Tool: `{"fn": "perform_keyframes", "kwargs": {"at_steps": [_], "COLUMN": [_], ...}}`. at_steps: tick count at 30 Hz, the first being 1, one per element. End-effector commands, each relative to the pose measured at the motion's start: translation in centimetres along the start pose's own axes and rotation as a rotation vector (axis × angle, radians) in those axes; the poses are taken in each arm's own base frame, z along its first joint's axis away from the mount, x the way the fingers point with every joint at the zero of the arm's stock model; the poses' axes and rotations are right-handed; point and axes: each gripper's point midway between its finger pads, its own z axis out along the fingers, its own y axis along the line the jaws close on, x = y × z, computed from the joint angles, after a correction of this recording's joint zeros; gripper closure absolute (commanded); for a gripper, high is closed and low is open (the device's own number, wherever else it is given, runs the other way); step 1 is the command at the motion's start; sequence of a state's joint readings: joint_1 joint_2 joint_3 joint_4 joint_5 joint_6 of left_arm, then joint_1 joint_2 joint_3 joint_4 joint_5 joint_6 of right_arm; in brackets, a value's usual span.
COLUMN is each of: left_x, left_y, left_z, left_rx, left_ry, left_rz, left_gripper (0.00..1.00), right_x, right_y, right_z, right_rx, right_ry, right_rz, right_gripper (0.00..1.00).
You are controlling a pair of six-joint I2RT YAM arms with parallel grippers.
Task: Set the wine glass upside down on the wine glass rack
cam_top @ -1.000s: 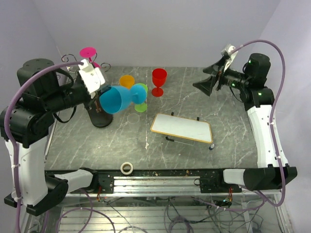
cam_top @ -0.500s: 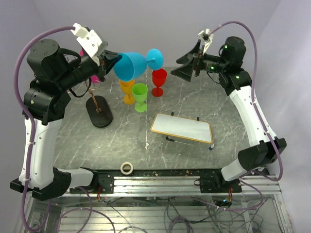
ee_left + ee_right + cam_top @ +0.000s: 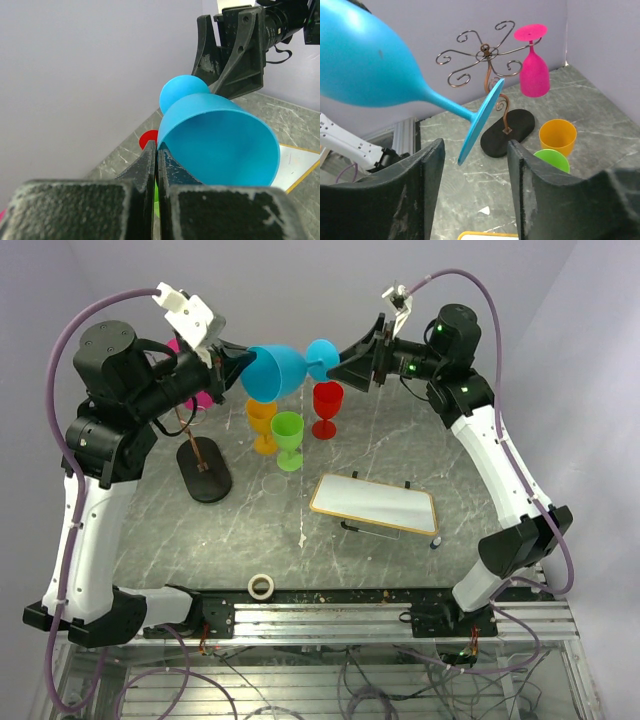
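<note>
**A:** So, from overhead, where is the glass?

**B:** The blue wine glass (image 3: 275, 372) is up in the air above the far left part of the counter (image 3: 400, 450). It lies on its side, with the bowl toward the left gripper (image 3: 238, 362) and the foot toward the right gripper (image 3: 345, 365). The wine glass rack (image 3: 205, 478) stands below it, near the far left corner.

**A:** Why sideways?

**B:** It looks like a handover to me. A hold on the rim would get in the way of hanging the glass, so the foot end is offered to the other arm.

**A:** And the left wrist camera?

**B:** The left gripper's fingers are pressed together on the bowl's rim, clamped on it. The right gripper looms just past the foot.

**A:** Has the right one got it?

**B:** Its own camera says not yet. The foot's disc sits between the two fingers with a gap on each side, so the jaws stand apart around it without gripping. Beyond it a pink glass (image 3: 534, 70) hangs upside down from one scroll arm by its foot, and the other arms look free. An orange glass (image 3: 557, 135) and a green glass (image 3: 552, 160) stand upright just beside the rack's base.

**A:** What matters next?

**B:** I'd say a firm hold near the foot before the rim is released
</note>
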State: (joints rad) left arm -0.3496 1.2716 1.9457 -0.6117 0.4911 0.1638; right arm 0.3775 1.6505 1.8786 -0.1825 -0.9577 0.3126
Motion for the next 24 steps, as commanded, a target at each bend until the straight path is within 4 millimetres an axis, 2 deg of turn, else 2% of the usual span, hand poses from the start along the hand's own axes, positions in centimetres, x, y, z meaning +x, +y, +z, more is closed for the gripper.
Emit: {"fn": "perform_keyframes", "kwargs": {"at_steps": [1, 6, 13, 18, 21, 24], "left_x": [-1.3, -0.8, -0.2, 0.2, 0.2, 0.3], "left_y": [0.2, 0.1, 0.2, 0.2, 0.2, -0.2], "left_z": [-0.1, 0.2, 0.6, 0.6, 0.5, 0.3], "left_rx": [-0.015, -0.008, -0.004, -0.003, -0.005, 0.01], "left_ry": [-0.05, -0.039, -0.029, -0.018, -0.016, -0.015], "left_rz": [0.01, 0.004, -0.002, 0.003, 0.012, 0.018], "left_gripper": [0.93, 0.93, 0.93, 0.93, 0.93, 0.87], "right_x": [-1.3, -1.0, 0.1, 0.3, 0.3, 0.2], "right_y": [-0.4, -0.3, -0.5, -0.3, -0.6, -1.0], "right_z": [0.4, 0.5, 0.8, 0.8, 0.5, 0.2], "right_rx": [0.055, 0.082, 0.123, 0.124, 0.156, 0.186], "right_ry": [-0.03, -0.023, -0.011, -0.013, -0.013, -0.012], "right_rz": [-0.023, -0.03, -0.015, -0.006, -0.011, -0.026], "right_gripper": [0.51, 0.64, 0.67, 0.86, 1.0, 1.0]}}
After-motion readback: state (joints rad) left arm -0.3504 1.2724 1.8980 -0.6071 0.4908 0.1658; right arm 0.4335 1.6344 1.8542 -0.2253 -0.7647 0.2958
